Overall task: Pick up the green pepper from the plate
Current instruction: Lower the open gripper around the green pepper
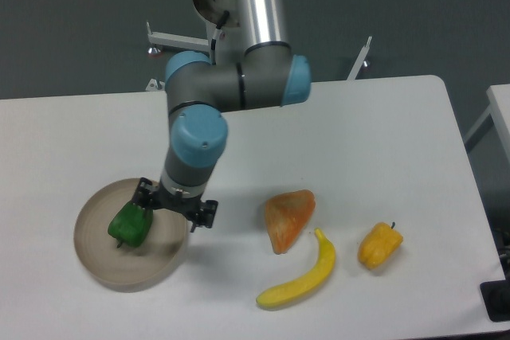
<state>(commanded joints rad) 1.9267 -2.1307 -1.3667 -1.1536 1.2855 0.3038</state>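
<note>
1. The pepper [131,224] lay near the middle of the plate [100,264], which sat at the left of the tabletop [382,125].
2. The pincer [175,206] hung over the plate's right part, wrist pointing down, one finger just beside the pepper's upper right, the other out past the right rim. Fingers looked spread and nothing was held; whether the near finger touched the pepper could not be told.
3. Judged step: approach to the grasp, pepper not yet between the fingers.
4. Risk: the pincer sat off-centre to the pepper's right. A descent from there could land a finger on top of the pepper, or nudge it sideways across the plate.
5. Risk: the outer finger was just outside the raised rim; lowering could strike the rim and tip or shove the plate.
6. Risk: glossy, lumpy skin; a grip on a bulge could squirt the pepper out.
7. Hard to make out: fingertips, dark and small. The wrist covered part of the plate. Pincer height above the plate unclear from this single view.
8. Elsewhere, well apart: orange wedge [288,218], banana [301,276], yellow pepper [380,245].
</note>
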